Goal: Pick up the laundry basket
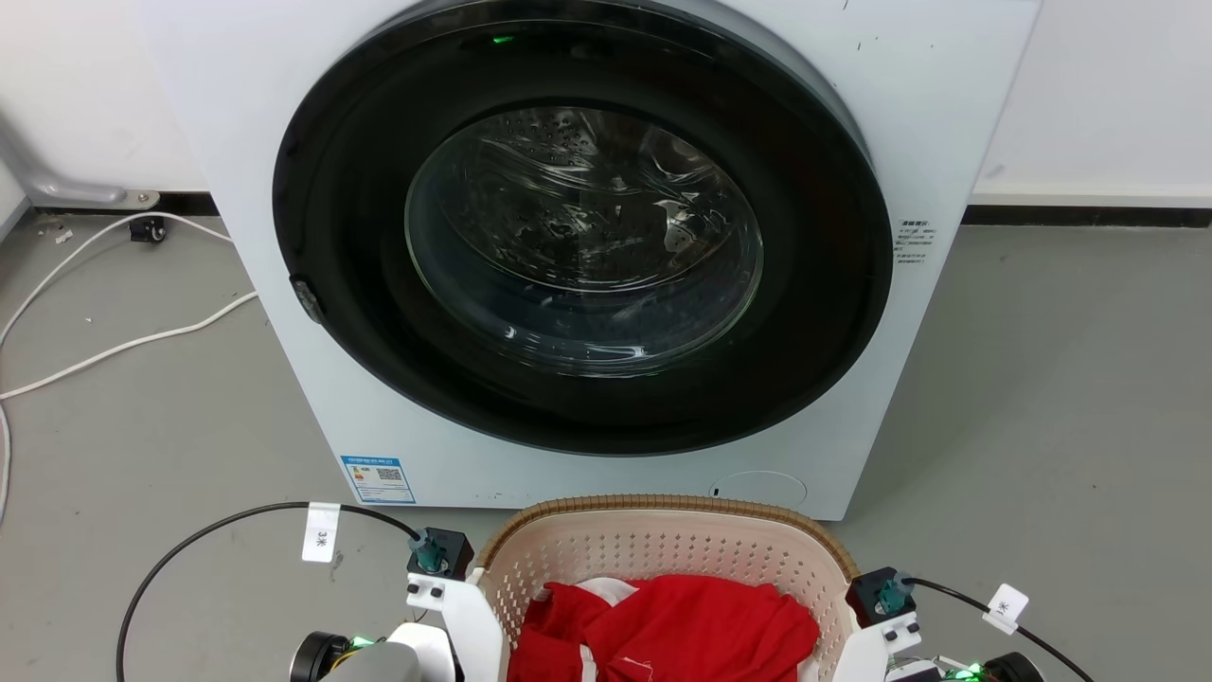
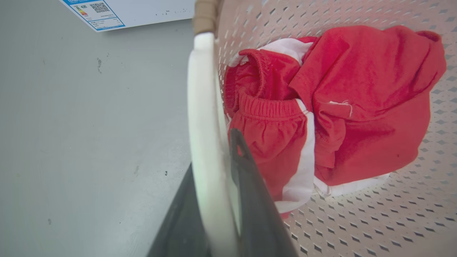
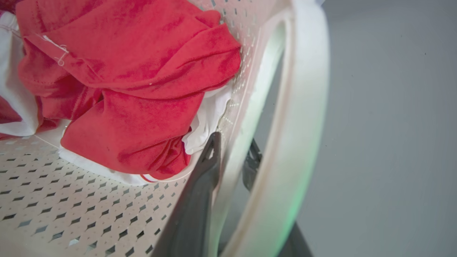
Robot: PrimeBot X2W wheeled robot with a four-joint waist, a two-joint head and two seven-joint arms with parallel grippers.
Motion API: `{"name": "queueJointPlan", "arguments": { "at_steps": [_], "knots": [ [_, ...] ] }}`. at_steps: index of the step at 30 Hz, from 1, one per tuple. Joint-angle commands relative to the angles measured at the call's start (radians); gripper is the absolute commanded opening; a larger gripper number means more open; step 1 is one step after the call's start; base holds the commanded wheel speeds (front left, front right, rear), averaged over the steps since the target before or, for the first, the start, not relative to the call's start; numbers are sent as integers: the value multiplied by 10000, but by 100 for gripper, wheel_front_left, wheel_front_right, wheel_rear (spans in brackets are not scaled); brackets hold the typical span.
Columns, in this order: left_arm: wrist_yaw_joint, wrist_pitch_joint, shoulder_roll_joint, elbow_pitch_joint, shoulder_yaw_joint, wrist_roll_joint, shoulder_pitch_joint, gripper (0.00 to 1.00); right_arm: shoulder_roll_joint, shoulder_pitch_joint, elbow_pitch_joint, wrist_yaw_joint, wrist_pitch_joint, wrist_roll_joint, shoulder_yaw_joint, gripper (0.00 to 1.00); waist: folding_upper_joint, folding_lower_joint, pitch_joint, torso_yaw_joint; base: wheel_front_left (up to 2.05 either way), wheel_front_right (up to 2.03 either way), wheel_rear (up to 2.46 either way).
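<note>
Left gripper [image 2: 214, 157]: two dark fingers set either side of the left loop handle [image 2: 201, 107], one on the floor side and one on the basket side, drawn in against the white band; judged clamped on it. Right gripper [image 3: 232, 150]: one finger inside the perforated wall, the other just outside it within the opening of the right loop handle [image 3: 307, 107], closed on that side of the basket. Laundry basket [image 1: 663, 545]: on or just above the floor [image 1: 1042, 426], close in front of the washing machine [image 1: 398, 455] and between the two arms; whether its base has left the floor cannot be told. Contents: crumpled red garments [image 1: 682, 616] with white trim. Orientation: upright, mouth up, long axis running left to right, parallel to the machine's front, handles at the two short ends. Step in hand, as judged: both grips taken, lift due. Next move calls for both arms to rise together at an even rate, so that the basket keeps level and neither handle twists out of its fingers.
</note>
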Motion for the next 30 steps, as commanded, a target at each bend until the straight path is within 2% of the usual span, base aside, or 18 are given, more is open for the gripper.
{"name": "queueJointPlan", "arguments": {
  "at_steps": [1, 30],
  "knots": [
    [-31, -46, 89, -38, -56, -27, -157, 0, -85, 74, 8, 28, -61, 22, 83, 0, 0, 0, -4, -1, 0, 0, 0],
    [-31, -58, 186, -4, -710, -624, -197, 0, -84, 146, 16, 28, -19, 255, 256, 0, 0, 0, -2, -24, 0, 0, 0]
  ]
}}
